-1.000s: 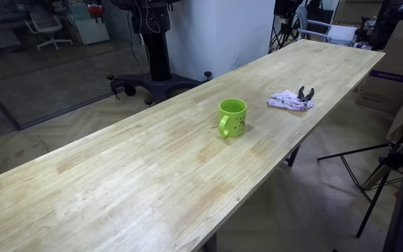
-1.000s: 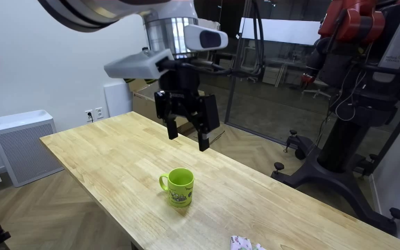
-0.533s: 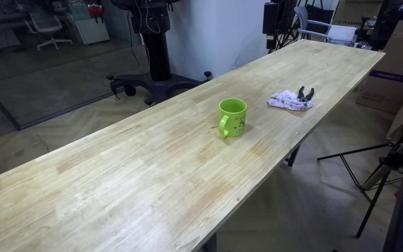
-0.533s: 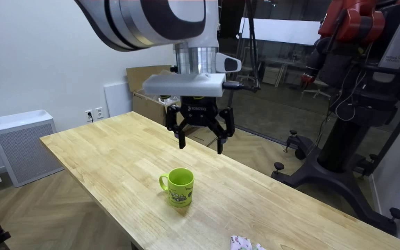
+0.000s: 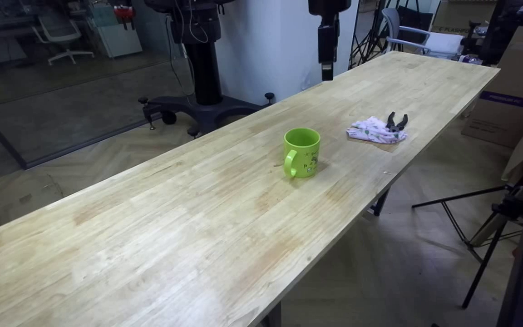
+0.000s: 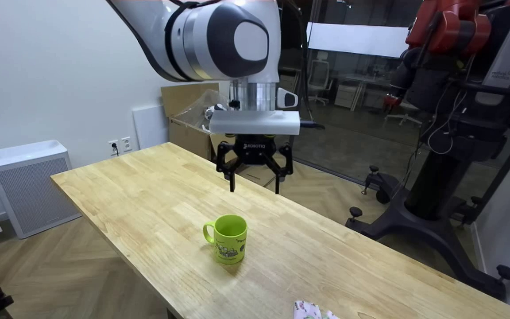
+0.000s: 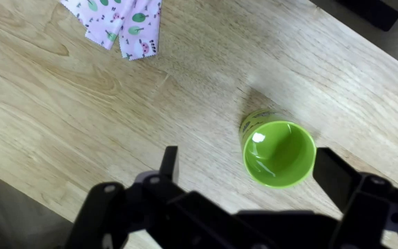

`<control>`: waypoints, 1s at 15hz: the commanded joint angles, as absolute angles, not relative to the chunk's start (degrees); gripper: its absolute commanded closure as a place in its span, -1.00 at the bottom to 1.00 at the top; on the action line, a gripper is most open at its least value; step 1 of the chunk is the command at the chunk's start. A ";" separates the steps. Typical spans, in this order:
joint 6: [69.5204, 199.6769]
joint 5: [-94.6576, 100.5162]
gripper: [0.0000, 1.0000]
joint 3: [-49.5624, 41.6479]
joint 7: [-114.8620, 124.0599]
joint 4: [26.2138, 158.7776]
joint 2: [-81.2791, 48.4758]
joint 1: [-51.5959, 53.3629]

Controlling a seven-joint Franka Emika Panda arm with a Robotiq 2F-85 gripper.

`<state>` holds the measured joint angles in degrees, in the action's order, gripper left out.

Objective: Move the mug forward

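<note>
A lime-green mug with dark drawings stands upright on the wooden table in both exterior views (image 5: pixel 302 159) (image 6: pixel 230 243). Its handle shows in both of those. In the wrist view the mug (image 7: pixel 278 155) is seen from above, and its handle does not show. My gripper (image 6: pixel 255 192) hangs pointing down, open and empty, above table height and apart from the mug. Only part of the gripper (image 5: pixel 328 78) shows at the top of an exterior view. In the wrist view the mug appears between the spread fingers, nearer the right fingertip (image 7: pixel 327 173), but lower down.
A pink patterned cloth (image 5: pixel 372 131) lies on the table (image 5: pixel 175 218), with black-handled pliers (image 5: pixel 397 122) on or against it. The cloth also shows in the wrist view (image 7: pixel 140 34). A dark robot stand (image 6: pixel 427 208) is on the floor past the table's edge.
The gripper has moved right in an exterior view, turning and straightening to hang upright. In the view facing the pillar it has moved left and down. The mug has not moved.
</note>
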<state>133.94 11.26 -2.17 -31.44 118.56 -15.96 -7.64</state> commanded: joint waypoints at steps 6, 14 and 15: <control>140.73 5.10 -1.00 -0.42 -31.04 117.77 -21.38 -8.50; 139.22 -7.69 -1.00 2.89 -23.98 113.42 -29.05 -9.93; 141.54 -5.28 -1.00 2.48 -28.03 116.38 -27.32 -10.24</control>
<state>141.58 -5.86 1.82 -28.35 116.41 -27.35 -9.58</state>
